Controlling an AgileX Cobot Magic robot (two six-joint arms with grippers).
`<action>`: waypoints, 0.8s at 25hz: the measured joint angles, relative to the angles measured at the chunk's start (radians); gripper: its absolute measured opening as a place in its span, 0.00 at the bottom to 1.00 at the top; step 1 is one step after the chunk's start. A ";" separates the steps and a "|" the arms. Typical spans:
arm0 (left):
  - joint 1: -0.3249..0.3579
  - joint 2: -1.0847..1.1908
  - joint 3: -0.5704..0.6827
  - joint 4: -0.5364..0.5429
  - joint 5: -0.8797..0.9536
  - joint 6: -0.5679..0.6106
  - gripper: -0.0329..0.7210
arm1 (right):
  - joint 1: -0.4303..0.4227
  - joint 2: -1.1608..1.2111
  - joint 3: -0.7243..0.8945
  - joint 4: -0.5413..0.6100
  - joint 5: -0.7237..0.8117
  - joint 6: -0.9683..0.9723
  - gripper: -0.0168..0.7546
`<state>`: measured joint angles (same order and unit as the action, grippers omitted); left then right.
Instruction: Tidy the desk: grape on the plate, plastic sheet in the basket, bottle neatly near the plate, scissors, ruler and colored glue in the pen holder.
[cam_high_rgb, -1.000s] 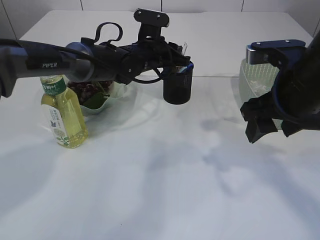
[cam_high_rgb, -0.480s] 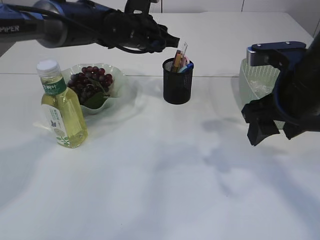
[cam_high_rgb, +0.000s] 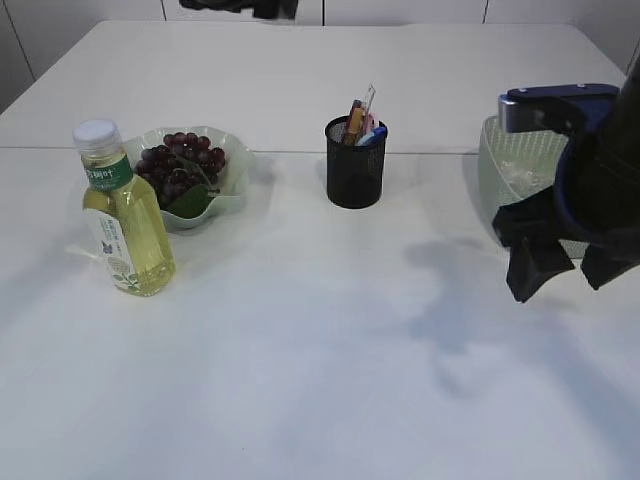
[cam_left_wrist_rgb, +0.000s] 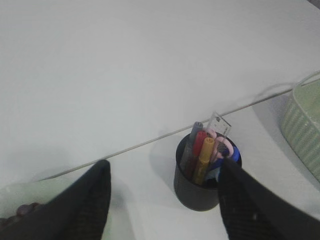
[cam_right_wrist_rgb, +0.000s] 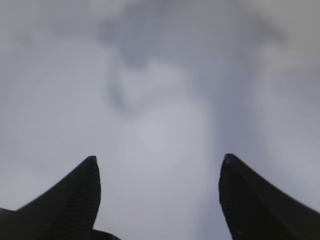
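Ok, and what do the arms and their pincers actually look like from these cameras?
The right arm is black with a blue-grey block on top; its pincer ends in two dark, pointed, wedge-shaped fingers. The left pincer has matching dark fingers with a finely ribbed texture. Only a dark sliver of the left arm shows at the outside camera's top edge. No markings or cables are visible.

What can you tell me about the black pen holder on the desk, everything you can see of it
The pen holder is a black, round cup of what looks like fine metal mesh, standing upright on the white desk, right of the plate and apart from it. It holds several colored sticks, pink-handled scissors and a clear ruler, all poking above the rim. No gripper touches it.
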<state>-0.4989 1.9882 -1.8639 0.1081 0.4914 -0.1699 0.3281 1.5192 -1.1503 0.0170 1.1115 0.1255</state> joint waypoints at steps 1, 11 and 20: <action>0.005 -0.024 0.000 0.000 0.031 0.000 0.72 | 0.000 0.000 -0.002 0.006 0.020 0.000 0.77; 0.056 -0.322 -0.001 -0.004 0.442 -0.003 0.73 | 0.000 -0.002 -0.064 0.068 0.106 0.000 0.77; 0.056 -0.470 -0.002 -0.004 0.677 0.039 0.73 | 0.000 -0.156 -0.067 0.071 0.110 -0.019 0.74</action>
<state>-0.4433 1.5181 -1.8660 0.1039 1.1680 -0.1310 0.3281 1.3628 -1.2170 0.0884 1.2218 0.1067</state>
